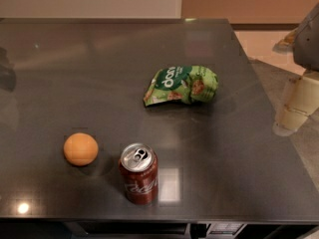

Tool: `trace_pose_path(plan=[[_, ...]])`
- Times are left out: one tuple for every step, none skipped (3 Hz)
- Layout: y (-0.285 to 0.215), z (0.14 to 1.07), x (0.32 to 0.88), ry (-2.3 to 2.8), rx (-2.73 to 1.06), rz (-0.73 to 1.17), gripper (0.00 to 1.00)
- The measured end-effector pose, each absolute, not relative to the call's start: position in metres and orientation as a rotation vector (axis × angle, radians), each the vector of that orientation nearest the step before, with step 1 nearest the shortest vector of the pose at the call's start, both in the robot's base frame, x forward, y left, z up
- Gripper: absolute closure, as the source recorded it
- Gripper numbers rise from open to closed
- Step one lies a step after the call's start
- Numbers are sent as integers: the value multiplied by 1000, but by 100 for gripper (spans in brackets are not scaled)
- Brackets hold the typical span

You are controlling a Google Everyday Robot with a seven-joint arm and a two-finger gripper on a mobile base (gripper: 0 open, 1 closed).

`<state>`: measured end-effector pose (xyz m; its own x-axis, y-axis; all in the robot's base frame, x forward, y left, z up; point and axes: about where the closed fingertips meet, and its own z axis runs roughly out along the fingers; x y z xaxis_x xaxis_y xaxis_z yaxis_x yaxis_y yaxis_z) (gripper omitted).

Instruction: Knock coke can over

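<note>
Camera view, single frame, read left to right.

- Orange ball (pixel 80 149): on the dark table (pixel 75 59), the item farthest from the jaws, well off to their left and towards the front edge.
- Coke can (pixel 139 174): upright, silver top and pull tab showing. It is just right of the ball and not touching it, close to the table's front edge. It is well apart from the jaws, to their left and nearer the camera. Not yet knocked over.
- Green snack bag (pixel 182 85): crumpled and lying flat, left of the jaws and closer to them than the can, set further back on the table.
- Gripper (pixel 295 108): at the right border, seemingly past the table's right edge and partly cut off. Jaw state: fully open. Nothing is seen held.

Risks (judgement):
1. A long reach is needed, and a path that drifts towards the back would clip the bag.
2. Contact low on the can would slide it instead of tipping it.
3. A push towards the front edge could send the can off the table.
4. A leftward push may drive the can into the ball and set it rolling.
5. A glancing touch on the round wall may slip off.
</note>
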<state>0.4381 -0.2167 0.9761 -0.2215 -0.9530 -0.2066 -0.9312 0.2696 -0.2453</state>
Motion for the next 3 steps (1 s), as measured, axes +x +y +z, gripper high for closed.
trace_pose_path(plan=[[-217,976,438,2232,-1725,-98,0],[-211,979,435,2202,-1731,-50,0],[-191,982,429,2121,-1745,26,0]])
